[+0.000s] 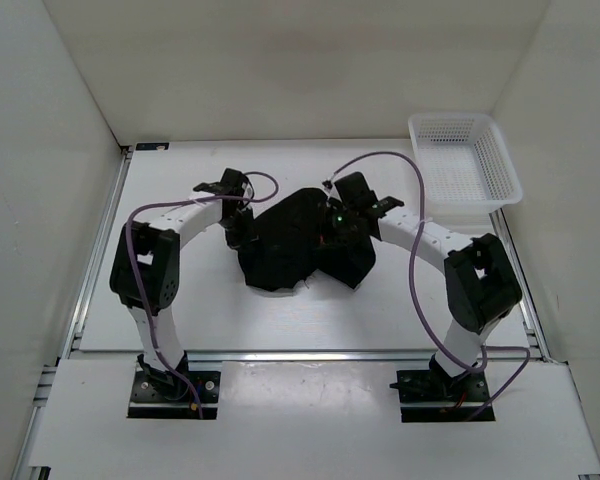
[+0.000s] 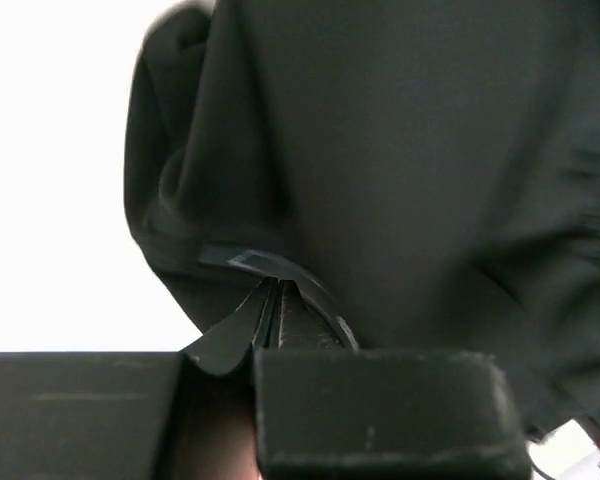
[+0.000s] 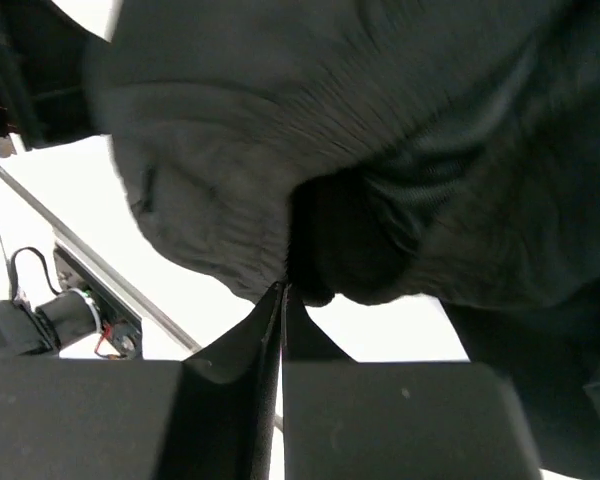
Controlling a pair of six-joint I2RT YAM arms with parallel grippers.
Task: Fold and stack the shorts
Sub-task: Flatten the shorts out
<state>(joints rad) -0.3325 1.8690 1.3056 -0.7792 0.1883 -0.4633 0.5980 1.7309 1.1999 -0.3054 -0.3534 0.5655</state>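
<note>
shorts location: black shorts (image 1: 300,240) lay in a crumpled heap mid-surface, slightly toward the far edge, between the two arms.
basket: white mesh basket (image 1: 465,165) sat at the far right corner, well apart from the heap, nothing visible in it.
left fingers: left fingers (image 2: 275,308) were together, clamped on a hem edge at the heap's left side.
right fingers: right fingers (image 3: 282,300) were together, with the tips against the lower fold on the heap's right side. Couldn't tell if any cloth was caught between them.
handling: soft, light and limp. It would sag and bunch with any lift and wouldn't hold a fold unless laid flat. Not fragile, low slip risk once pinched.
where to grip: hems or waistband are best, being thicker edges. Two pinches set apart would let the cloth spread when pulled.
orientation: bunched, no clean outline. The heap's long axis ran roughly left edge to right edge.
waistband: gathered ribbed cloth by the right fingers was probably the waistband. Which way the legs pointed couldn't be told.
stage: judged early, not yet flattened or folded.
</note>
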